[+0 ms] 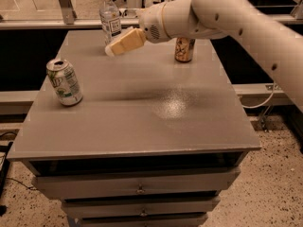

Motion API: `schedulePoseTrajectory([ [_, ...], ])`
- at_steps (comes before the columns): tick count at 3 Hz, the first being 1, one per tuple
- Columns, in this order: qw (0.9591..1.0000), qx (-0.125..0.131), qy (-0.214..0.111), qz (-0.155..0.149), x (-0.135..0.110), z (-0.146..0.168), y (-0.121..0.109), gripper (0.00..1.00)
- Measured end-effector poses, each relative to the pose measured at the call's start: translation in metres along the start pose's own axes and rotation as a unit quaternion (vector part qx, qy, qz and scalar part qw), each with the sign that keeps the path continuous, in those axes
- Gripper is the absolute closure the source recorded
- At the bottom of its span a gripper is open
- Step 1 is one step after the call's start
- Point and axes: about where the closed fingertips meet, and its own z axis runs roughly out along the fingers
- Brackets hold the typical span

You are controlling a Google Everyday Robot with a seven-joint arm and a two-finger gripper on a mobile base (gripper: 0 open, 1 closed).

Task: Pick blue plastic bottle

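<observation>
The blue plastic bottle point(110, 19) stands upright at the far left of the grey table top point(142, 117). It is slim and clear, with a white cap and a white label with dark print. My gripper point(112, 48), with cream-coloured fingers, hangs above the table just in front of and slightly right of the bottle, pointing left toward it. It holds nothing. The white arm reaches in from the upper right.
A green-white soda can point(64, 82) stands near the table's left edge. A copper-orange can point(184, 49) stands at the far right, partly behind my arm. Drawers point(139, 188) sit under the table top. A rail runs behind the table.
</observation>
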Motion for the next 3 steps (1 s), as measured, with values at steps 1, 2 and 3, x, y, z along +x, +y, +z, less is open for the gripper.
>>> schedulePoseTrajectory([
  [1, 0.9988, 0.016, -0.044, 0.011, -0.009, 0.029, -0.020, 0.00],
  [2, 0.9960, 0.047, -0.075, 0.018, -0.003, 0.058, -0.062, 0.00],
  [3, 0.9938, 0.060, -0.092, 0.021, -0.003, 0.073, -0.087, 0.00],
])
